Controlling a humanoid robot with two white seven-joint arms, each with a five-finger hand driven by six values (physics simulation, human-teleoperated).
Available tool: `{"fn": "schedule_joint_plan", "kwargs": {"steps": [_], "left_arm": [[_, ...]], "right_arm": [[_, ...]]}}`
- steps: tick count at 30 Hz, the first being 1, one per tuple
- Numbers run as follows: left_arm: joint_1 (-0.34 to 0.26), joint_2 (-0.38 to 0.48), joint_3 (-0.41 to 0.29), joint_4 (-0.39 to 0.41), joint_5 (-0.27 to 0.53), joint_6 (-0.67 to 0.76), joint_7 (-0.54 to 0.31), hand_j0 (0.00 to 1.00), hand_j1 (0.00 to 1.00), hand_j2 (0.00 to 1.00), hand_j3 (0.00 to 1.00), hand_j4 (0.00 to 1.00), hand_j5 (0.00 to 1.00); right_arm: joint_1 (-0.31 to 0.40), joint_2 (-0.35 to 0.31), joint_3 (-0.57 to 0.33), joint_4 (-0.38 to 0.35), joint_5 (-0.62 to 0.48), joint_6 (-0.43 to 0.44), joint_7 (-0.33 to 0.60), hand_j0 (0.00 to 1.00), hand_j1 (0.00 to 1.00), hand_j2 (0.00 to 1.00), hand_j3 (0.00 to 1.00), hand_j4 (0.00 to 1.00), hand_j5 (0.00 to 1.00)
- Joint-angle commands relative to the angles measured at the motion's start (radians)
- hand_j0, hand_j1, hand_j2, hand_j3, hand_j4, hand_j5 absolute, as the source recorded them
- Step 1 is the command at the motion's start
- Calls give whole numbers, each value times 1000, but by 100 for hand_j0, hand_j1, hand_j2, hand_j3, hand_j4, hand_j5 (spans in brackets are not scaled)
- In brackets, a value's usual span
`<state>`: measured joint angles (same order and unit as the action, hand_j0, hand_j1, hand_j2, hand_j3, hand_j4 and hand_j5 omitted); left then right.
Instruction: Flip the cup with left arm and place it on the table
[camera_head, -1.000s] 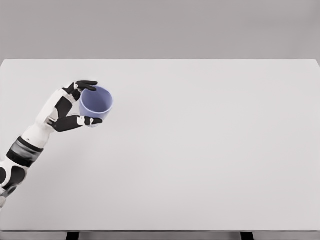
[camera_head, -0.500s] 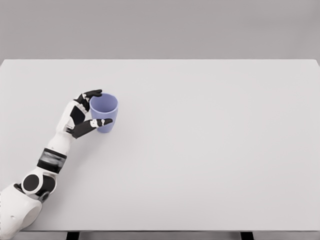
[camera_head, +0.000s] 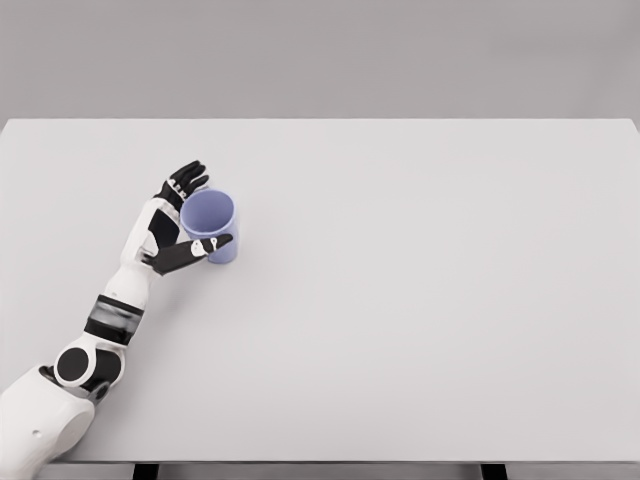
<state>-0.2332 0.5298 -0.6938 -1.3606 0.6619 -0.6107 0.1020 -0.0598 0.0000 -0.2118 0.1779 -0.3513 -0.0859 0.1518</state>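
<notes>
The purple cup stood upright on the white table, mouth facing up, in the table's left half and well apart from every edge. The left hand sat just beside the cup on its left — fingers spread apart behind the rim, thumb reaching across the cup's near side; whether the thumb touched the wall could not be told. The hand was opened out, not clamped on the cup.
</notes>
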Motion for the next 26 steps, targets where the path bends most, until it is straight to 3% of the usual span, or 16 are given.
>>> {"fn": "schedule_joint_plan", "kwargs": {"steps": [1,7,9,11,14,15,16,17,19,26], "left_arm": [[0,1,0,-3,-1,0,-1,100,100,100,100,100,100],[5,2,0,-2,1,0,1,100,100,100,100,100,100],[3,45,3,-11,1,0,1,100,100,100,100,100,100],[9,134,60,-60,15,0,-1,100,100,100,100,100,100],[0,306,72,-68,61,0,-11,100,100,100,100,100,100],[-6,397,71,-66,48,0,-53,100,100,100,100,100,100],[-11,420,74,-55,-13,0,-145,100,100,100,100,100,100],[-20,450,123,-41,-111,0,-244,100,100,100,100,100,100],[-20,473,163,20,-162,0,-443,100,100,100,100,100,100],[-20,470,165,8,-156,0,-441,100,100,100,100,100,100]], "right_arm": [[0,0,0,0,0,0,0,100,100,100,100,100,100],[0,0,0,0,0,0,0,100,100,100,100,100,100],[0,0,0,0,0,0,0,100,100,100,100,100,100],[0,0,0,0,0,0,0,100,100,100,100,100,100],[0,0,0,0,0,0,0,100,100,100,100,100,100],[0,0,0,0,0,0,0,100,100,100,100,100,100],[0,0,0,0,0,0,2,100,100,100,100,100,100],[0,0,0,0,0,0,0,100,100,100,100,100,100],[0,0,0,0,0,0,0,100,100,100,100,100,100],[0,0,0,0,0,0,0,100,100,100,100,100,100]]}}
